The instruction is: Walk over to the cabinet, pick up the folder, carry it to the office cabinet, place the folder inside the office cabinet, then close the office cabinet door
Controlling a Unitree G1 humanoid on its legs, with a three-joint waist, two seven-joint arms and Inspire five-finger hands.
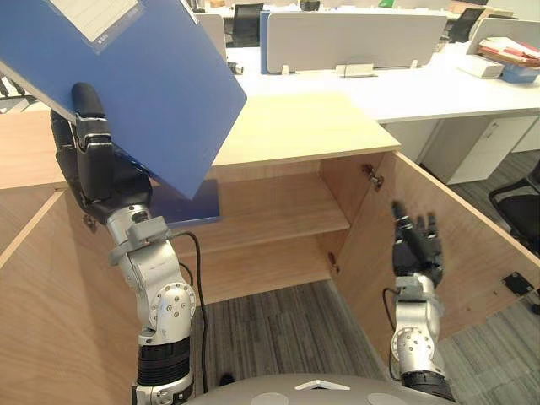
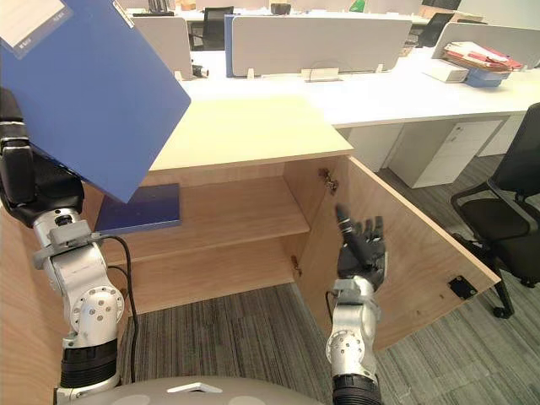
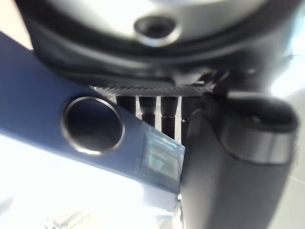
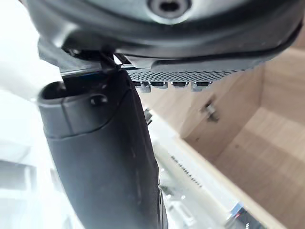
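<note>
Blue rigid folder (image 1: 143, 84): held raised and tilted above the left part of the light wooden office cabinet (image 1: 295, 126), clear of the cabinet top and not inside the cabinet. A white label (image 1: 97, 13) sits on its upper face. In the left wrist view the folder's spine shows a round metal-rimmed finger hole (image 3: 93, 125).

Left hand (image 1: 94, 164): clamped on the folder at its lower edge. The thumb lies upright against the near face; the left wrist view shows the fingers (image 3: 167, 112) in a row behind the spine.

Right hand (image 2: 361, 249): raised, palm upright, fingers straight and spread, holding nothing. It stands just in front of the inner face of the right-hand wooden door (image 1: 460, 245); contact with the door cannot be determined.

Cabinet condition: both doors stand open. The left-hand wooden door (image 1: 42, 287) swings out beside the left arm. A metal hinge (image 1: 372, 175) shows at the upper inner corner of the right side. One wooden shelf (image 1: 270, 211) divides the interior. A flat dark blue item (image 2: 139, 208) lies on the left end of this shelf, directly below the raised folder.

Surroundings: a white bench (image 1: 422, 84) with grey partition panels (image 1: 354, 38) stands behind the cabinet. A stack of papers (image 1: 506, 51) rests on its far right end. A black office chair (image 2: 506, 211) stands to the right of the open door.
</note>
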